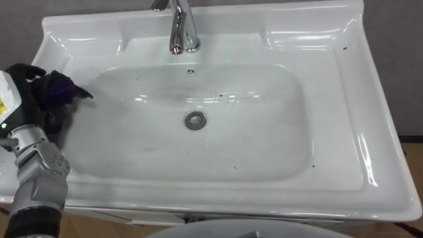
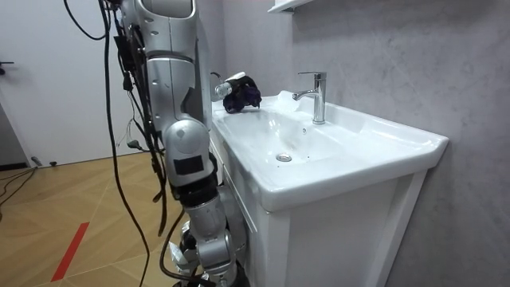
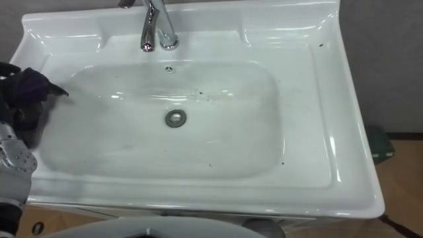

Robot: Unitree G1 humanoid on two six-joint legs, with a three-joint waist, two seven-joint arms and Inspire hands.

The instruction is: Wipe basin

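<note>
A white basin point(image 1: 344, 132) with a chrome tap point(image 1: 182, 30) at the back and a round drain point(image 1: 195, 120) lies below me. Small dark specks dot its bowl near the drain. My left hand point(image 1: 30, 82) rests on the basin's left rim, fingers curled round a dark purple cloth point(image 1: 63, 87). In the room view the same left hand point(image 2: 231, 86) and cloth point(image 2: 243, 97) sit at the basin's far end, well away from the tap point(image 2: 317, 94). I stand close against the basin's front.
A grey wall rises behind the basin. A shelf edge point(image 2: 287, 6) juts out above it. Wooden floor shows to the right of the basin point(image 1: 413, 172), with a dark green object point(image 3: 380, 145) on it.
</note>
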